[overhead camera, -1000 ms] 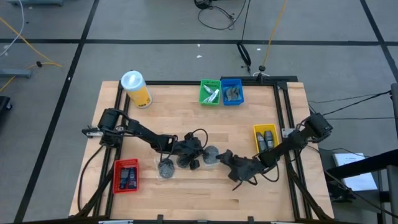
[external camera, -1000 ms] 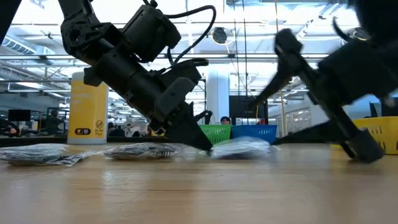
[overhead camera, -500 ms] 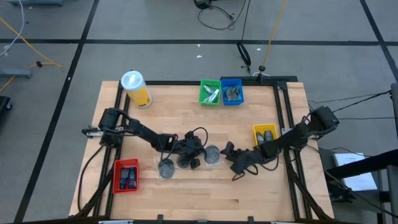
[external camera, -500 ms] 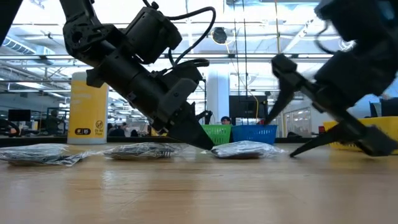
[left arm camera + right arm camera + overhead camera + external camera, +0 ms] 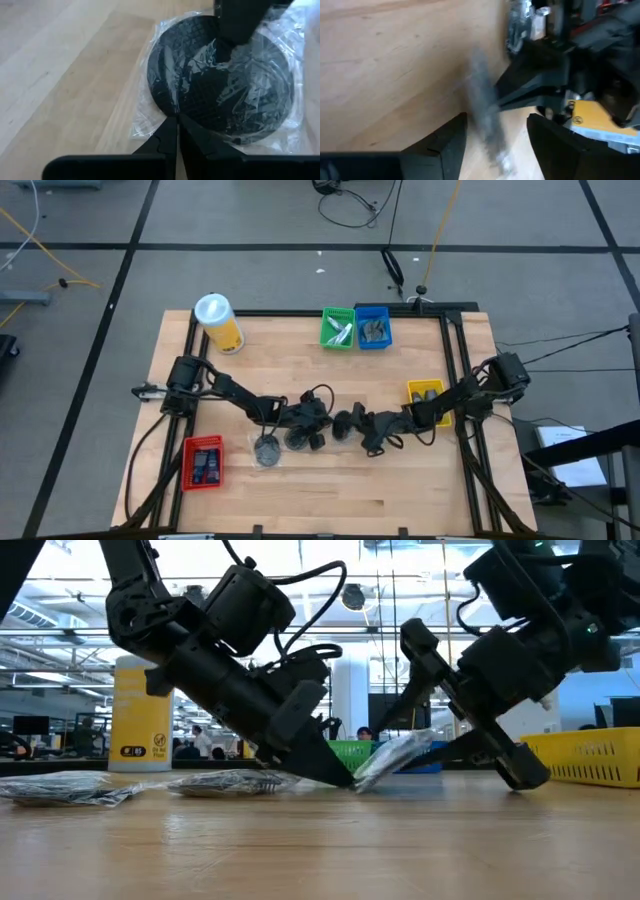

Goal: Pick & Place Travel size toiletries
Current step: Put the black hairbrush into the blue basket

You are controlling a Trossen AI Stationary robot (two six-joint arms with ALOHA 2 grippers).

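Both arms meet at the table's centre. The left gripper [image 5: 322,427] is low at the wood, its fingers [image 5: 172,137] pressed together with nothing between them, tips at the near edge of a wrapped dark disc [image 5: 220,80]. The right gripper [image 5: 358,427] faces it from the right with fingers [image 5: 451,139] spread narrowly around that same disc [image 5: 392,754], which is tilted up off the table. Two more wrapped discs [image 5: 225,781] lie flat on the table to the left. A red tray [image 5: 188,465] at the near left holds dark tubes; yellow tray [image 5: 412,389], green tray [image 5: 326,340] and blue tray [image 5: 386,335] hold other items
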